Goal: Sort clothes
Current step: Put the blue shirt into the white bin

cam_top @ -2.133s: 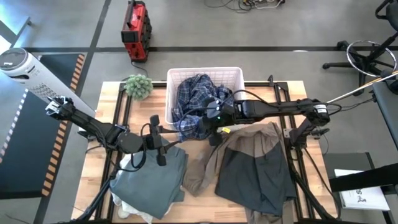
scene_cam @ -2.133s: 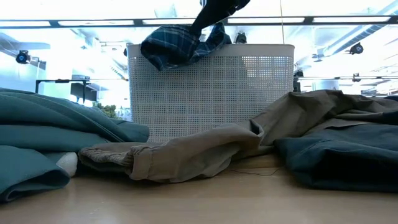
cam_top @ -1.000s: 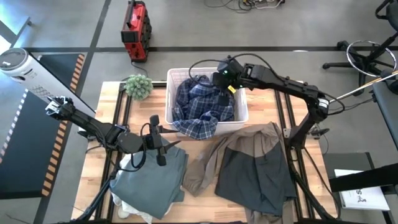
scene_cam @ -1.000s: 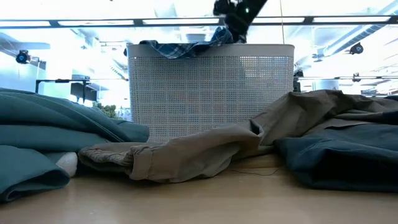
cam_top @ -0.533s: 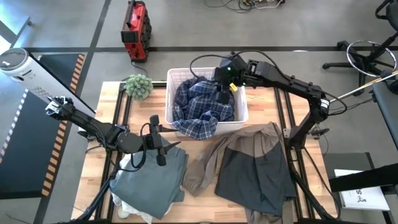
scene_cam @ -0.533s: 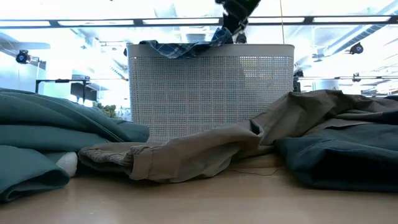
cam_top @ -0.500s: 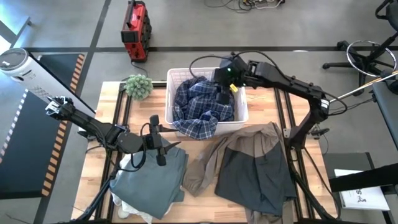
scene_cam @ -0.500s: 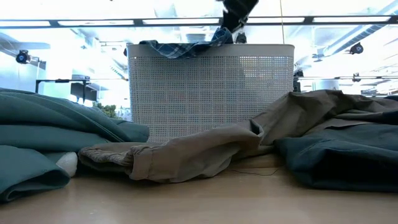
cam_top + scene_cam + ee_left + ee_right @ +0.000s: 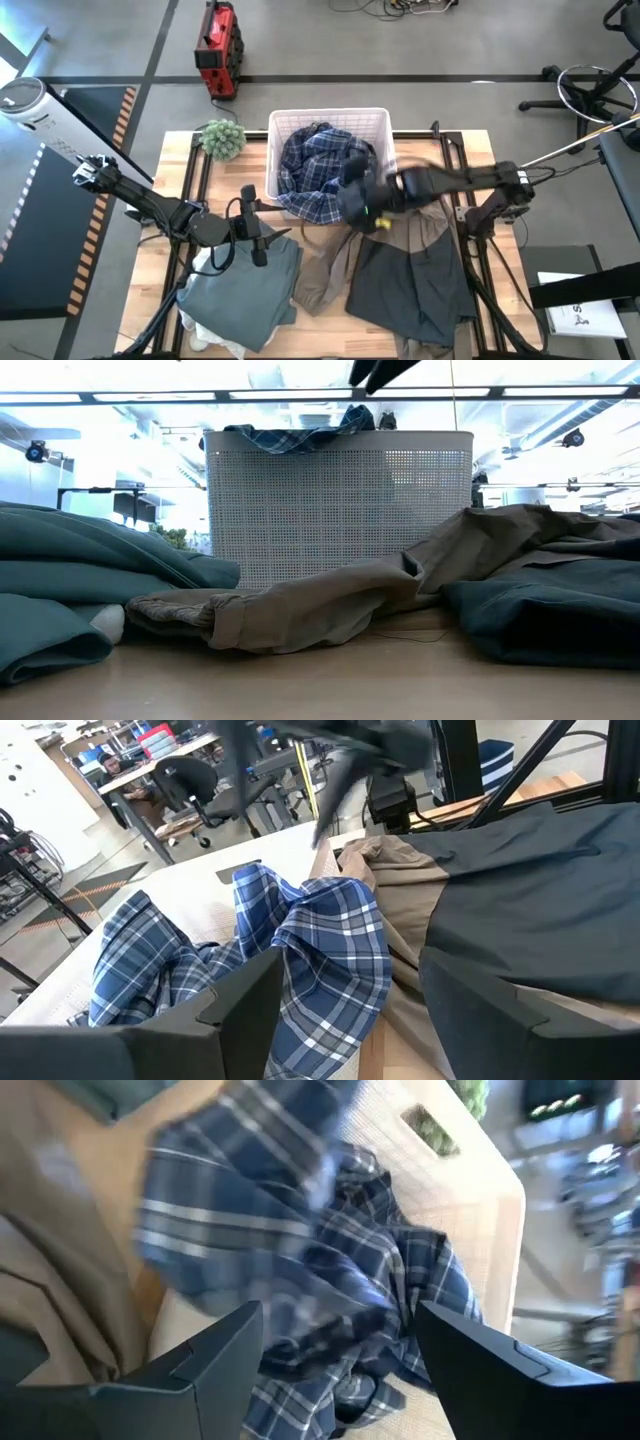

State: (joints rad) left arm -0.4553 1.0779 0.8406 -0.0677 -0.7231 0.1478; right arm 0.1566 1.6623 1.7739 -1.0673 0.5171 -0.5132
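Observation:
A blue-white plaid shirt point(image 9: 322, 168) lies in the white bin point(image 9: 380, 122), one end draped over the bin's near wall point(image 9: 330, 935). Near left lies a grey-green piece point(image 9: 245, 285) on a white piece point(image 9: 215, 342). Near right lies a tan and dark grey piece point(image 9: 405, 265), its tan sleeve point(image 9: 300, 610) reaching toward the left. My right gripper point(image 9: 356, 208), blurred, hangs open above the plaid shirt at the bin's near wall, touching nothing point(image 9: 340, 1370). My left gripper point(image 9: 262, 228) waits open over the grey-green piece's far edge point(image 9: 345, 1010).
A small green spiky plant point(image 9: 222, 138) stands left of the bin at the table's far edge. Bare wood shows at the near middle point(image 9: 320, 680). The bin's perforated wall point(image 9: 340, 510) stands behind the tan sleeve.
My right gripper has swung from above the bin's far right corner toward the table's near edge, rolling as it went; it now hangs over the shirt at the bin's near wall. The plaid shirt stays in the bin, draped over its near wall.

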